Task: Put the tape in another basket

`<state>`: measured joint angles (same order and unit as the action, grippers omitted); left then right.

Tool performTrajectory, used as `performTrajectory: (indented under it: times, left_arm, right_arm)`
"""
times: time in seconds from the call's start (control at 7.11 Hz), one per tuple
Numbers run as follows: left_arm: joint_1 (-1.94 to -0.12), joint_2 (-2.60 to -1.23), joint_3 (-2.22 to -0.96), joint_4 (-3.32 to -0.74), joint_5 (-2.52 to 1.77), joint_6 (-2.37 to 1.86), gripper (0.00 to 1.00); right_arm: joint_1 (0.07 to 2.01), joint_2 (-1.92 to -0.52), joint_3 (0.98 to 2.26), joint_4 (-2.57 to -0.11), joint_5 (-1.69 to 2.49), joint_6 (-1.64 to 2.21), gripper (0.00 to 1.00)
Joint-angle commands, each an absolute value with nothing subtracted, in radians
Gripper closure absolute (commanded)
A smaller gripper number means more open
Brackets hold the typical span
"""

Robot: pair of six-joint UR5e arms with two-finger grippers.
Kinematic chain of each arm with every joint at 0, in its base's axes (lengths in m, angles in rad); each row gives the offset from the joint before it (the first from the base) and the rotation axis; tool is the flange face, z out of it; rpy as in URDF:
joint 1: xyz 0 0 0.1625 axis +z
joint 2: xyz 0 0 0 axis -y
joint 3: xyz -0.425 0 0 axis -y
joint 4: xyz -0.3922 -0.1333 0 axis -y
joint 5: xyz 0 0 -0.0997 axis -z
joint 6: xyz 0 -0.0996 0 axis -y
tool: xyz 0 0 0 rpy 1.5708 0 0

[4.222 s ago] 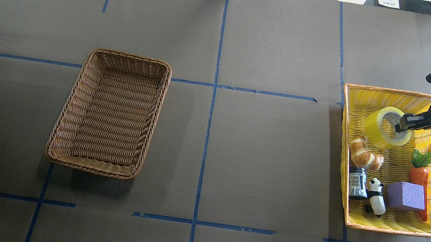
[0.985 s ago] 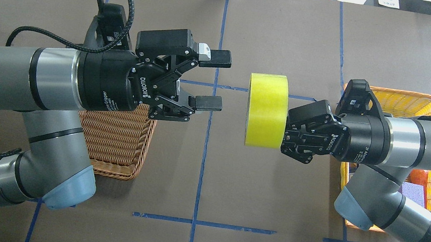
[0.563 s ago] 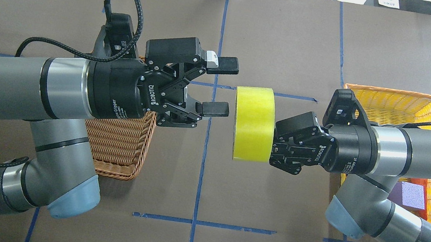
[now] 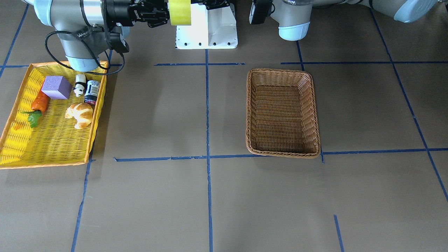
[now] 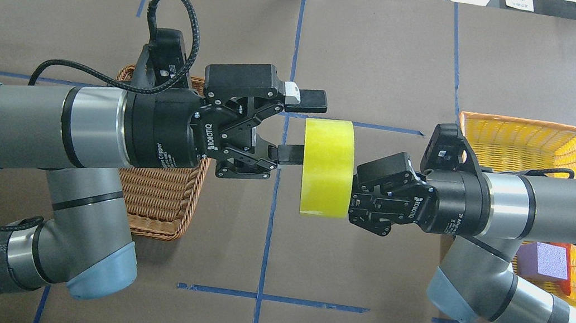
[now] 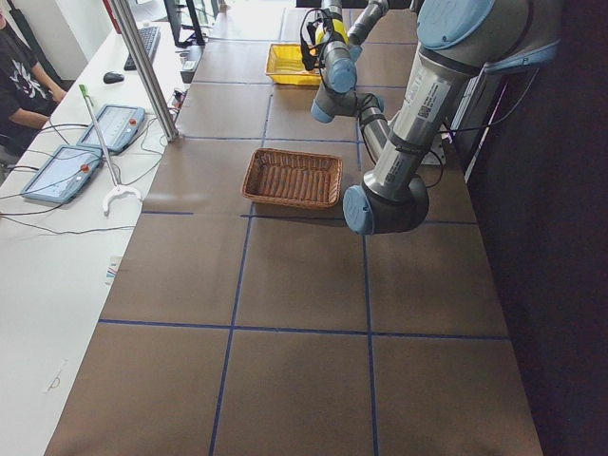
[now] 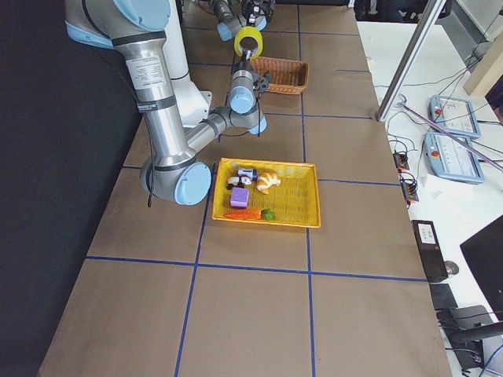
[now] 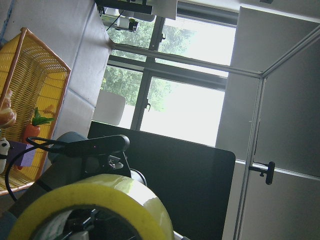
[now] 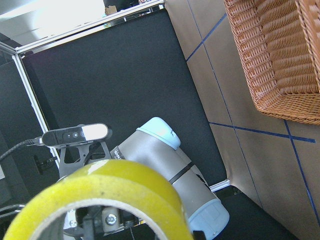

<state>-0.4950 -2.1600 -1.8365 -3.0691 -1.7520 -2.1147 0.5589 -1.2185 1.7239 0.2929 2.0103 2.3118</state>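
The yellow tape (image 5: 326,167) hangs in the air over the table's middle, standing on edge. My right gripper (image 5: 354,193) is shut on its right rim. My left gripper (image 5: 301,127) is open. Its upper finger lies beyond the roll's far edge and its lower finger reaches into the roll's hole. The tape also shows in the front view (image 4: 179,12), the left wrist view (image 8: 100,200) and the right wrist view (image 9: 100,195). The brown wicker basket (image 4: 282,112) is empty; in the overhead view (image 5: 158,205) my left arm hides most of it.
The yellow orange-rimmed tray (image 4: 52,147) on my right holds a croissant (image 4: 80,113), a purple block (image 4: 56,87), a carrot (image 4: 38,103), a panda figure (image 4: 80,85) and a dark jar (image 4: 92,91). The white robot base (image 4: 206,31) stands at the table's near edge.
The right gripper has carried the tape out of the yellow tray and leftward to the table's middle. The left gripper has moved right, and its open fingers now reach the roll.
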Motion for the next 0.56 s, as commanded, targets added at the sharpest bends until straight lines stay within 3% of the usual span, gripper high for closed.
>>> performTrajectory:
  times: [0.0,0.14,0.28,0.42]
  left_arm:
    - [-0.463,-2.166,-1.836,-3.068,-1.706,-2.114,0.11]
    - [-0.463,-2.163,-1.835,-3.069,-1.703,-2.112,0.18]
    - [-0.459,-2.161,-1.835,-3.071,-1.704,-2.064,0.54]
    - [-0.439,-2.155,-1.836,-3.071,-1.704,-1.999,0.93]
  right_arm:
    - [0.554,-1.215,1.720,0.291,1.994,2.312,0.98]
    - [0.551,-1.215,1.720,0.291,1.991,2.312,0.98]
    - [0.551,-1.215,1.721,0.293,1.991,2.310,0.87]
    - [0.551,-1.215,1.720,0.293,1.990,2.310,0.42]
